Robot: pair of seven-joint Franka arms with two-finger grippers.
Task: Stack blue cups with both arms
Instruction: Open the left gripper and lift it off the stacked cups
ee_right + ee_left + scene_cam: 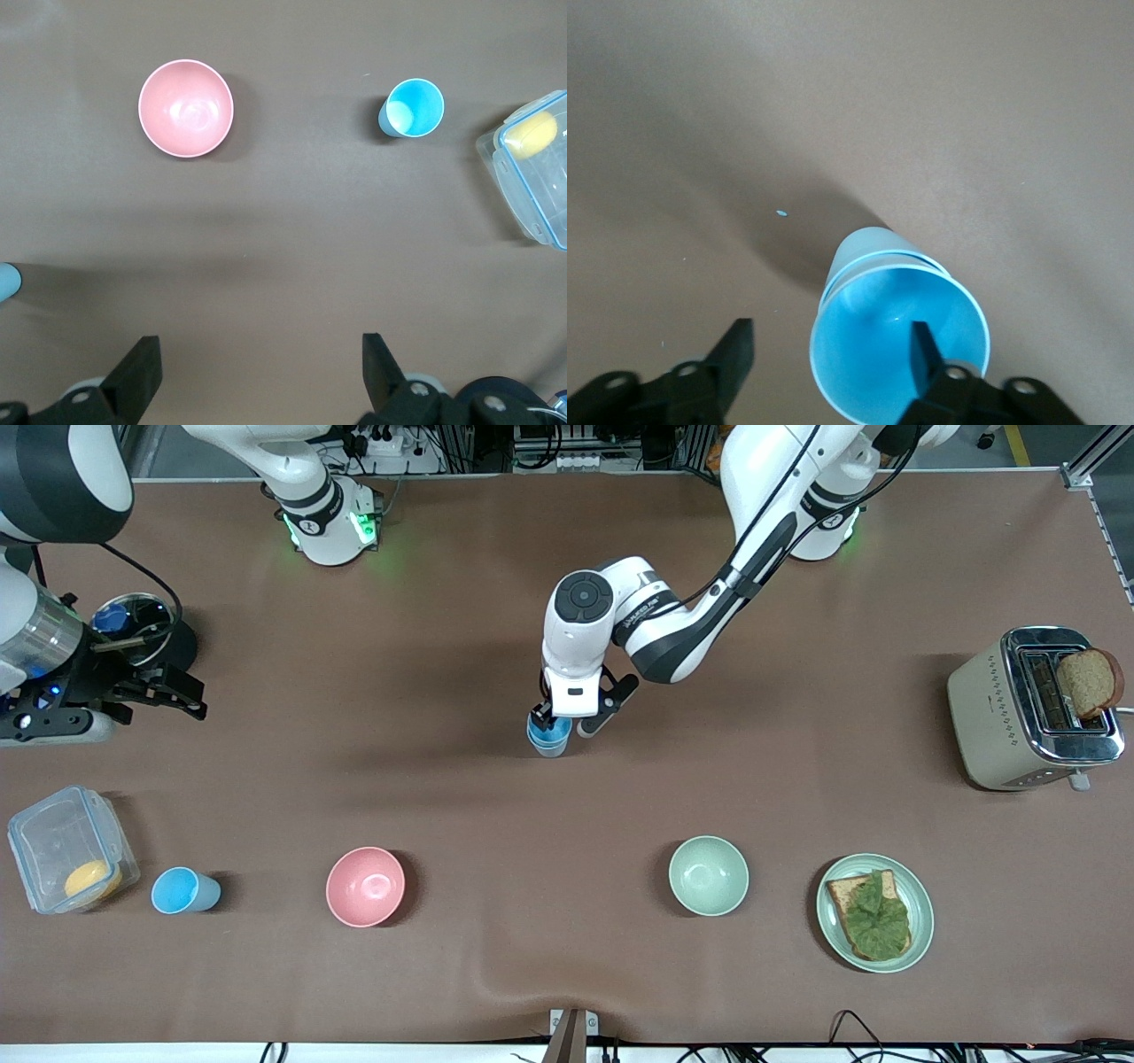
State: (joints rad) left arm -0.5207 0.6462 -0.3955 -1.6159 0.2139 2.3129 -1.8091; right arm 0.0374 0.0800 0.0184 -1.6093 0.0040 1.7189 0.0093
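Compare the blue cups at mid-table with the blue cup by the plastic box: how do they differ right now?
The mid-table cups are two nested together; the lone cup stands single. The left gripper is open with one finger inside the stack; the lone cup is untouched, the open right gripper high above the table. All are upright, light blue.

Stacked cups (549,735) mid-table; lone cup (183,890) between lidded box (66,849) and bowl (365,886), nearer the camera

Two nested blue cups (549,737) upright mid-table; single blue cup (182,890) upright beside pink bowl (365,886).
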